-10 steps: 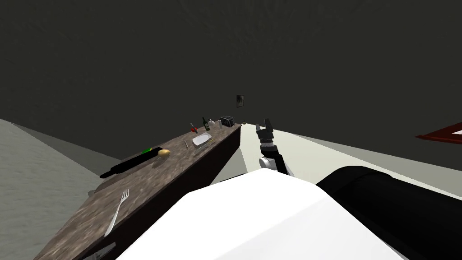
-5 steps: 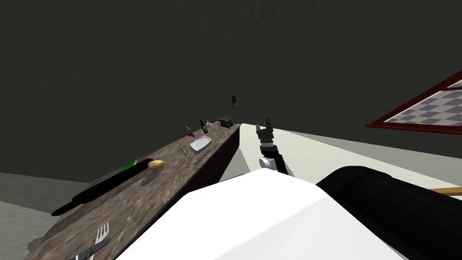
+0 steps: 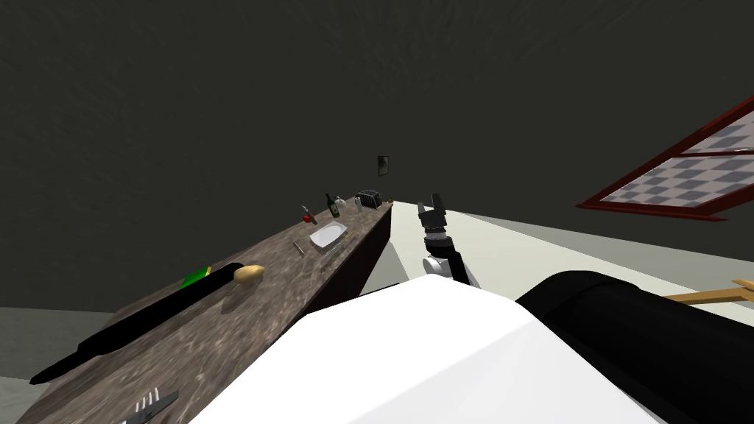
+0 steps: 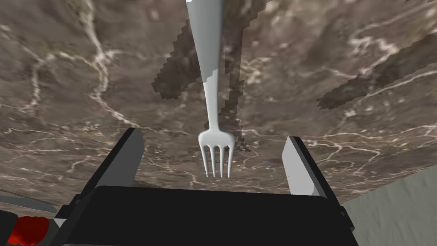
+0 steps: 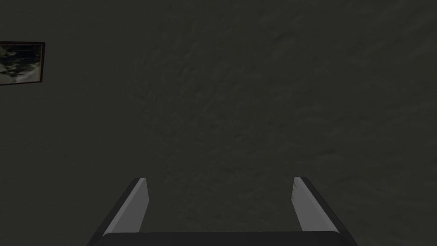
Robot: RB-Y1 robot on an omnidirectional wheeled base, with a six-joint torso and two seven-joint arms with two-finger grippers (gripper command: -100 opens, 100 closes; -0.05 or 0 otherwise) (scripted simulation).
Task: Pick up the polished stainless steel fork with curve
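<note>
So the fork (image 4: 212,106) is lying flat on the brown marbled worktop (image 4: 85,85), down at the near end and not far from an edge, with the tines pointing back at the left end effector (image 4: 213,136). That one hangs right over it with its fingers spread wide, and the tines sit between them.

Further along the worktop there's a long black rolling pin (image 3: 140,324) with a green thing (image 3: 195,278) on its far side and a yellowish lump (image 3: 249,273) by its tip. About midway there's a white plate (image 3: 328,235). At the far end there's a red item (image 3: 307,218), a dark bottle (image 3: 333,205) and a toaster (image 3: 370,199). The bottle's label is too small to read.

The right end effector (image 3: 433,212) is raised just off the worktop's right edge near the far corner, fingers wide apart too, holding nothing.
</note>
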